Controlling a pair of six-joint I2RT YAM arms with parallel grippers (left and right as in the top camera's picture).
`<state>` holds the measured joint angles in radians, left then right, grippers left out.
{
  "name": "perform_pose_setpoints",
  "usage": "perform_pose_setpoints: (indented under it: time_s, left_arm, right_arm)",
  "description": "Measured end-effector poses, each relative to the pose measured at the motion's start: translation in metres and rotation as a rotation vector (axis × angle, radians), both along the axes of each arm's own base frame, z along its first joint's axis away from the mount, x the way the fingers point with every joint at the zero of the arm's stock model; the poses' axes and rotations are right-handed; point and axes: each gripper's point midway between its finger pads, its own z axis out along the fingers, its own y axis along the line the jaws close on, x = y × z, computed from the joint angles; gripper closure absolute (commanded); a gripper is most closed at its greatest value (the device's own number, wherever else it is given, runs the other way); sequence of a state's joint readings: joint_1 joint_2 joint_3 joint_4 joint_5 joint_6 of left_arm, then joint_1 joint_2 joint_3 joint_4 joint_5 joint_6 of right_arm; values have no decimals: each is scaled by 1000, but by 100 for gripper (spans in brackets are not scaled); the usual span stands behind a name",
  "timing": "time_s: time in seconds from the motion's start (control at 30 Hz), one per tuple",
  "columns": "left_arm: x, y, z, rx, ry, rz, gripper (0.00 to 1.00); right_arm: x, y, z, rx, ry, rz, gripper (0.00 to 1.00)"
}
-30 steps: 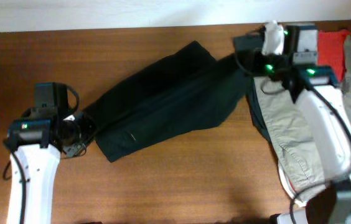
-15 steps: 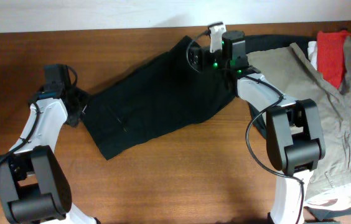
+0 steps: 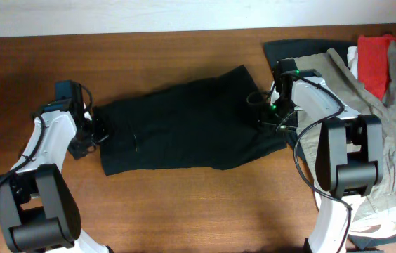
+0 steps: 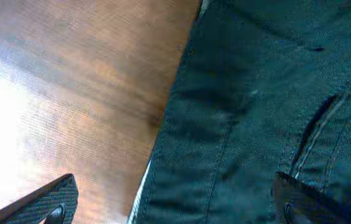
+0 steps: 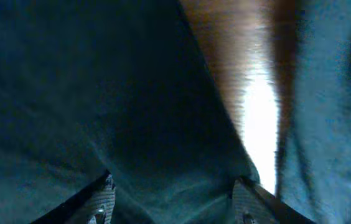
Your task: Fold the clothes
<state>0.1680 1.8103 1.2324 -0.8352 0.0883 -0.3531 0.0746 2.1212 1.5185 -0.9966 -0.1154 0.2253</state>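
"Fingers of the left gripper — how are they standing?"

"They are standing wide apart, straddling the edge of the shorts and clamping nothing. Likewise the right gripper is gaping over black fabric."

"Where are the shorts lying?"

"They are lying spread across the table — one gripper at each end."

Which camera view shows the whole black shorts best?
The overhead view: the black shorts lie whole and spread out on the table. The left wrist view shows only one stitched edge beside bare wood; the right wrist view shows dark fabric and a strip of bare wood, close and blurred.
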Motion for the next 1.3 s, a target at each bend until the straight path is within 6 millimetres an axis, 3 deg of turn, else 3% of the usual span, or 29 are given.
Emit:
perform_pose_setpoints:
  time_s: [0.07, 0.1, 0.17, 0.2, 0.23, 0.27, 0.3, 0.33, 0.37, 0.43, 0.53, 0.63, 0.67, 0.73, 0.87, 0.93, 0.97, 1.1, 1.2, 1.3]
  left_arm:
    - [11, 0, 1, 21, -52, -128, 1]
    - [14, 0, -1, 33, -64, -196, 1]
    - [12, -10, -17, -17, -42, -293, 1]
    - [10, -15, -26, -48, -26, -320, 2]
    - [7, -18, -37, -68, 0, -342, 11]
    - [15, -22, -37, -93, -19, -362, 40]
    - [15, -24, -37, -110, -21, -370, 79]
    - [17, -30, -39, -153, -29, -375, 96]
    - [16, -33, -41, -177, -29, -377, 100]
    - [14, -40, -46, -221, -22, -380, 99]
    - [11, -41, -44, -240, -3, -377, 100]
    - [-1, -39, -26, -246, 108, -368, 100]
    - [-2, -36, -16, -234, 134, -367, 100]
    - [9, -25, 17, -173, 129, -365, 100]
    - [18, -21, 82, -116, 16, -350, 100]
    - [18, -25, 102, -119, -43, -354, 100]
    - [19, -30, 108, -144, -64, -356, 100]
    - [26, -78, 135, -439, -185, -384, 100]
    - [35, -104, 159, -622, -287, -412, 100]
    - [38, -107, 163, -645, -308, -415, 100]
  right_arm:
    - [3, -6, 10, -32, -24, -9, 22]
    - [14, -7, 29, -39, -80, -11, 22]
    - [26, -7, 55, -37, -151, -13, 22]
    - [25, -7, 57, -38, -147, -14, 22]
    - [22, -7, 57, -41, -136, -13, 22]
    - [21, -8, 56, -45, -130, -14, 22]
    - [20, -8, 56, -46, -128, -13, 22]
    - [19, -7, 57, -41, -124, -8, 22]
    - [18, -1, 60, -6, -122, 42, 22]
    - [29, 12, 75, 52, -168, 112, 22]
    - [30, 36, 79, 114, -193, 201, 23]
    - [27, 78, 82, 159, -221, 313, 44]
    - [27, 96, 84, 184, -244, 353, 56]
    - [26, 120, 85, 223, -259, 384, 65]
    - [11, 206, 47, 396, -226, 518, 67]
    - [-10, 252, 28, 463, -199, 607, 68]
    - [-20, 278, 21, 505, -204, 658, 68]
    - [-48, 339, 8, 576, -234, 767, 69]
    - [-52, 356, 12, 602, -277, 803, 68]
    - [-47, 333, 9, 561, -223, 774, 64]
